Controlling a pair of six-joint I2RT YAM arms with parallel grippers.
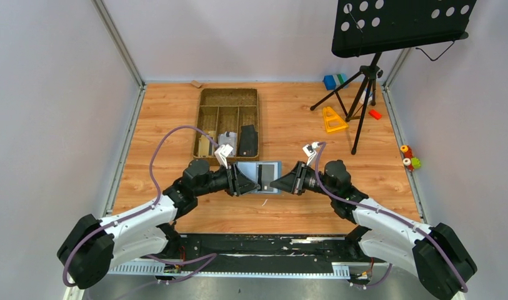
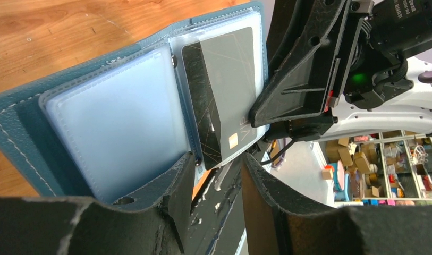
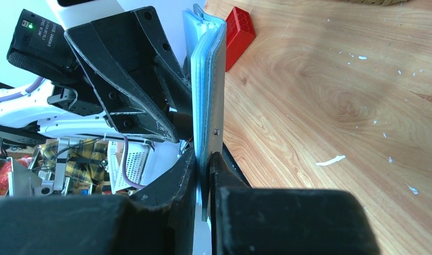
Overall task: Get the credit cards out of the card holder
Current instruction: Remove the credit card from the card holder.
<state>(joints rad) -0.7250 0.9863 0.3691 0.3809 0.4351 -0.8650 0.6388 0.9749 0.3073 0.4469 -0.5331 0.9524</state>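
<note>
The slate-blue card holder (image 1: 264,175) lies open between my two grippers in the top view. In the left wrist view its pale blue pockets (image 2: 118,122) face me, and a dark grey credit card (image 2: 219,90) with a gold chip sits in a clear sleeve. My left gripper (image 2: 219,172) is open, with the card's lower corner just beyond its tips. My right gripper (image 3: 204,172) is shut on the card holder's edge (image 3: 209,85), seen edge-on. It also shows in the left wrist view (image 2: 304,79), pressed to the sleeve. No other cards show.
A brown divided tray (image 1: 204,122) holding a few items stands just behind the holder. A red block (image 3: 239,33) lies on the wood at the back right. A music stand tripod (image 1: 363,84), a yellow triangle (image 1: 333,119) and a blue-and-green block (image 1: 333,80) are at the back right.
</note>
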